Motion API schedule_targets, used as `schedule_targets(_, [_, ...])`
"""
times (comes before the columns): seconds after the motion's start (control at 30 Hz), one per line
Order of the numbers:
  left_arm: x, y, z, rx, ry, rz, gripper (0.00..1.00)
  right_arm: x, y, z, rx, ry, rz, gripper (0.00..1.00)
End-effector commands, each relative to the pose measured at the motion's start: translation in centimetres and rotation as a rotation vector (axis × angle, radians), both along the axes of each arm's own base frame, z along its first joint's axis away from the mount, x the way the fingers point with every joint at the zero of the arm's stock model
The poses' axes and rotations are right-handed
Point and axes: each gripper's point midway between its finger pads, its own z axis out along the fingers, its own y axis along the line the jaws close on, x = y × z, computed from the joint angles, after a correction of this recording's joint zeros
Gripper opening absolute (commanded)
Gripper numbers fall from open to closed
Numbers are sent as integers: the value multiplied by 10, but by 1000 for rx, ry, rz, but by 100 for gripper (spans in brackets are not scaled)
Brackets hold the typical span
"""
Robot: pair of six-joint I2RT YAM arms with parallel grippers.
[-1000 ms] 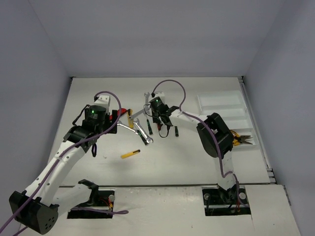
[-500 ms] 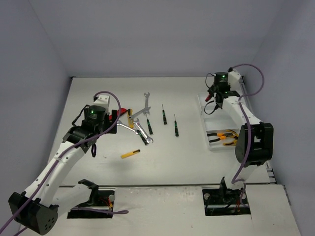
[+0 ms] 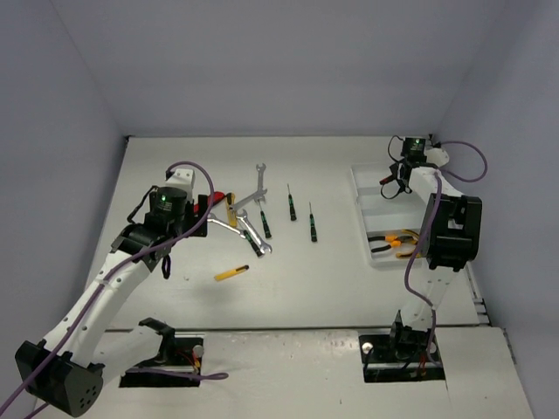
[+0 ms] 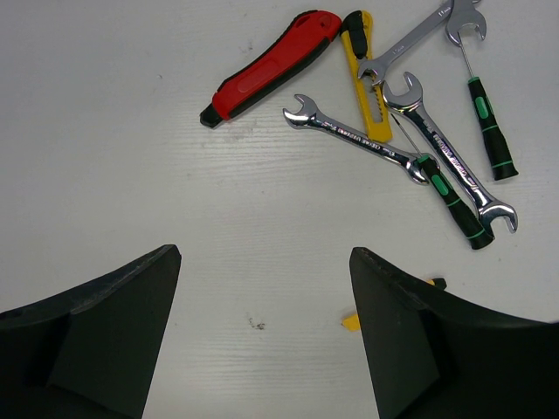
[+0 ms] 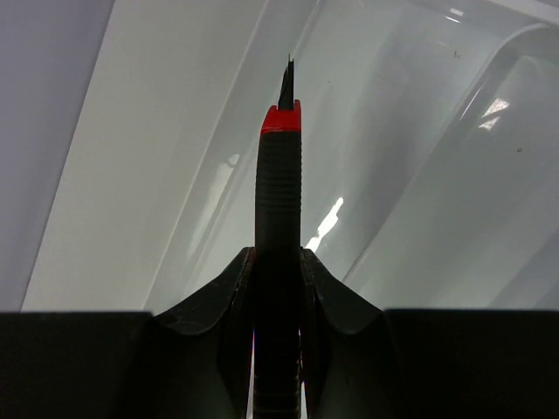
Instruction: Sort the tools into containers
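Note:
My right gripper (image 3: 393,181) is shut on a black cutter with a red collar (image 5: 279,175). It holds the cutter, blade forward, over the far end of the white divided tray (image 3: 374,182), whose walls fill the right wrist view (image 5: 437,157). Orange-handled pliers (image 3: 397,242) lie in the tray's near compartment. My left gripper (image 4: 264,262) is open and empty above the table, just short of a pile of tools. The pile holds a red cutter (image 4: 266,65), a yellow cutter (image 4: 367,83), silver wrenches (image 4: 358,140) and black-and-green screwdrivers (image 4: 489,131).
Two thin screwdrivers (image 3: 292,205) (image 3: 312,225) lie mid-table between the pile and the tray. A small yellow cutter (image 3: 231,273) lies nearer the arm bases. Grey walls close in the table at the back and both sides.
My right arm has swung from the screwdrivers at mid-table to the tray's far end at the right, carrying the red-collared cutter. The left arm has not moved.

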Motion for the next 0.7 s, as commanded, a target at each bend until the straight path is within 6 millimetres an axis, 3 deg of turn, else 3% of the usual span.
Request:
schedule_targets(0.0, [7, -1, 17, -31, -58, 17, 75, 38, -9, 44, 54, -173, -69, 0])
schedule_targets(0.23, [8, -3, 14, -34, -43, 7, 75, 44, -17, 30, 69, -170, -135, 6])
schedule_targets(0.43, [8, -4, 13, -36, -41, 6, 75, 39, -24, 8, 67, -138, -189, 23])
schedule_targets(0.67, [8, -4, 14, -38, -40, 2, 75, 37, -26, 27, 12, -145, -145, 39])
